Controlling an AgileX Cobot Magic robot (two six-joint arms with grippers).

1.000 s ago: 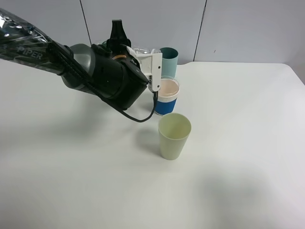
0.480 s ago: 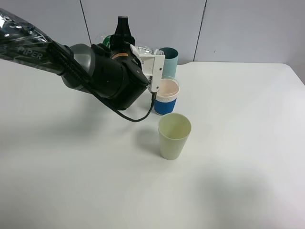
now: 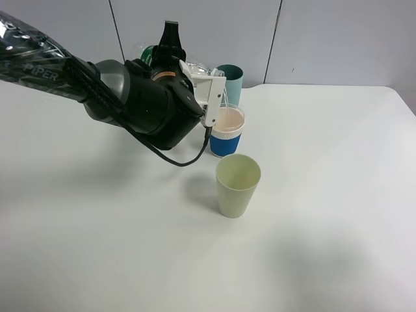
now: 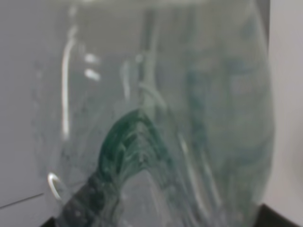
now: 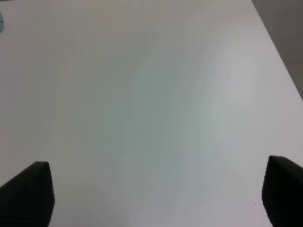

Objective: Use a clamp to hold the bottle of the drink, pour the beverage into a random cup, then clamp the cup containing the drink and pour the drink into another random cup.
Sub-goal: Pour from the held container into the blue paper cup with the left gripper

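My left gripper [image 3: 171, 52] is shut on a clear plastic bottle [image 3: 198, 67] with a green label and holds it tilted. The bottle's mouth is over a white cup with a blue sleeve [image 3: 227, 140], which is pale pink inside. The bottle fills the left wrist view [image 4: 156, 118]. A teal cup [image 3: 231, 81] stands just behind the blue-sleeved cup. A pale green cup [image 3: 238, 185] stands in front of it and looks empty. My right gripper [image 5: 156, 198] is open over bare table and does not show in the exterior view.
The white table [image 3: 325, 195] stretches to the right and front of the cups. A grey panelled wall stands behind it. The bulky left arm [image 3: 130, 104] hangs over the table's back left.
My left gripper has shifted a little to the right with the bottle, bringing its mouth closer over the blue-sleeved cup. The cups have not moved.
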